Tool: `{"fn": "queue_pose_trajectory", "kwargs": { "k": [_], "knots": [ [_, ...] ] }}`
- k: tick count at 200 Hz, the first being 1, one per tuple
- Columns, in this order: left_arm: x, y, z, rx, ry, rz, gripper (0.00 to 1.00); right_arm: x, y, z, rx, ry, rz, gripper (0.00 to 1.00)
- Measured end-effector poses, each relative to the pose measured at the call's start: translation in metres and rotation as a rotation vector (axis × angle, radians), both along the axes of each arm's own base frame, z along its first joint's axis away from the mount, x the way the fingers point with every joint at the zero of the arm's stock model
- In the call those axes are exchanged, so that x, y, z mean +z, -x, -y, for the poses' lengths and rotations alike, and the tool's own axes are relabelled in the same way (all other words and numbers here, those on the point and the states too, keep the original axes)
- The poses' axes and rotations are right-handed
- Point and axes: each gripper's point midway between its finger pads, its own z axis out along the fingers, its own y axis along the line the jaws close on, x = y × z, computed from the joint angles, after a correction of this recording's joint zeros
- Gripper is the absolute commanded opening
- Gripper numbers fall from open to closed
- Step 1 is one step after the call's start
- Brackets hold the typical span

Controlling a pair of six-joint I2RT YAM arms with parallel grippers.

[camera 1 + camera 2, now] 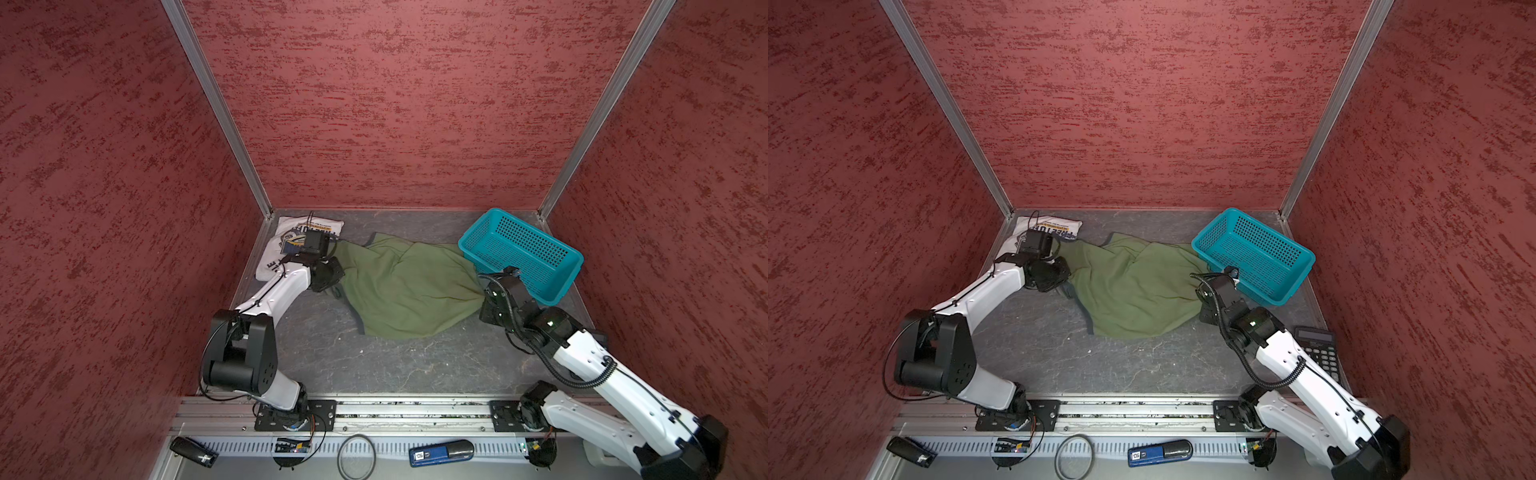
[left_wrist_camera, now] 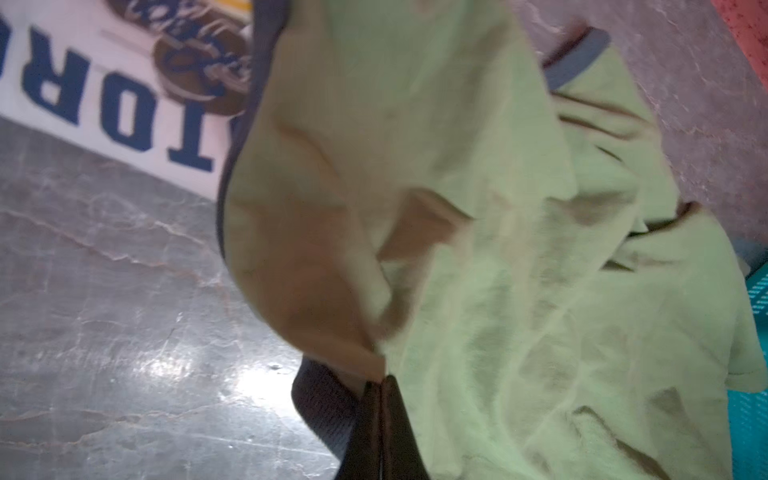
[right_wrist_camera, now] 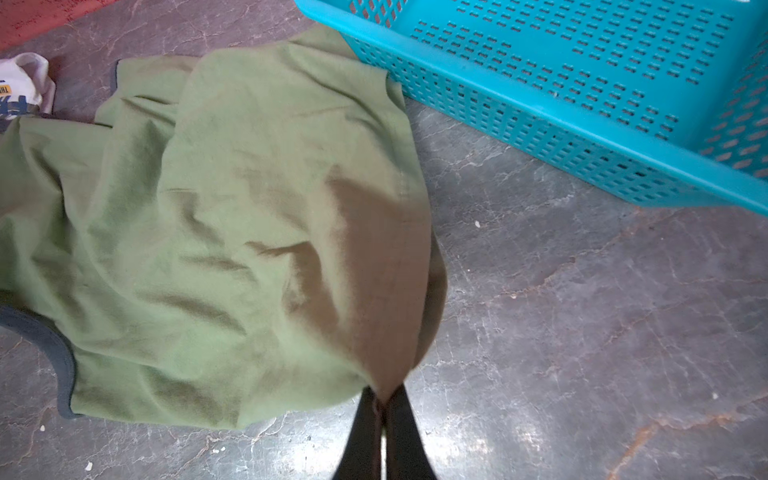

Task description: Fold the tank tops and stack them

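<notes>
1. White tank top (image 1: 272, 253) lies in the far left corner and looks folded. The left arm hangs over it, and the green one's edge touches or overlaps it in the left wrist view. Risk: any pull on the green cloth drags the white one and undoes its fold.
2. Left gripper (image 2: 380, 382) has its fingers pinched together on the green top's left edge, right by the dark trim. Only a thin bit of cloth is caught. Risk: the cloth slips out under tension and that side drops.
3. Green tank top (image 1: 407, 286) is mid-table, strung between both grippers, with a rumpled ridge across the middle and its near edge lying on the table (image 1: 374, 365). Risk: an uneven pull leaves creases or a twisted layer, so the fold comes out crooked.
4. Right gripper (image 3: 384, 399) has its fingers closed on a bunched corner at the cloth's right end. I cannot tell how many layers are caught. Risk: with one layer only, the top opens like a bag when lifted.
5. Basket (image 3: 540, 110) sits at the far right, just beside the right gripper, with the green cloth's far right edge up against its wall. Risk: a lift or sweep snags the basket or knocks it.
</notes>
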Motion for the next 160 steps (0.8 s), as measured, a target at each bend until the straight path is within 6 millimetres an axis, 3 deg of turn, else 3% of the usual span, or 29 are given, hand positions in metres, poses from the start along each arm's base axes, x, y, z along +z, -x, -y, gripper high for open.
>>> {"fn": "queue_pose_trajectory", "kwargs": {
  "k": [19, 37, 65, 80, 94, 119, 144, 160],
  "knots": [
    [0.008, -0.019, 0.03, -0.083, -0.049, 0.014, 0.0, -0.001, -0.001, -0.001, 0.0, 0.002, -0.003, 0.0],
    [-0.002, -0.035, 0.055, -0.153, -0.083, -0.007, 0.0, -0.002, -0.002, -0.001, 0.0, 0.002, -0.003, 0.0],
    [-0.03, -0.053, 0.077, -0.229, -0.125, -0.07, 0.19, -0.006, -0.002, -0.001, -0.001, 0.004, -0.007, 0.0],
    [-0.037, -0.049, 0.076, -0.237, -0.139, -0.095, 0.38, -0.01, -0.001, 0.0, -0.001, 0.01, -0.016, 0.0],
    [-0.033, -0.041, 0.072, -0.239, -0.143, -0.097, 0.45, -0.013, 0.001, 0.001, -0.002, 0.013, -0.021, 0.0],
    [0.0, -0.014, 0.061, -0.223, -0.128, -0.042, 0.58, -0.016, 0.002, 0.002, -0.004, 0.016, -0.025, 0.0],
    [0.043, 0.018, 0.04, -0.137, -0.06, 0.071, 0.59, -0.018, 0.0, 0.001, -0.004, 0.015, -0.026, 0.0],
    [0.046, 0.034, 0.017, -0.04, 0.006, 0.1, 0.59, -0.02, -0.001, 0.0, -0.002, 0.012, -0.028, 0.0]
  ]
}}
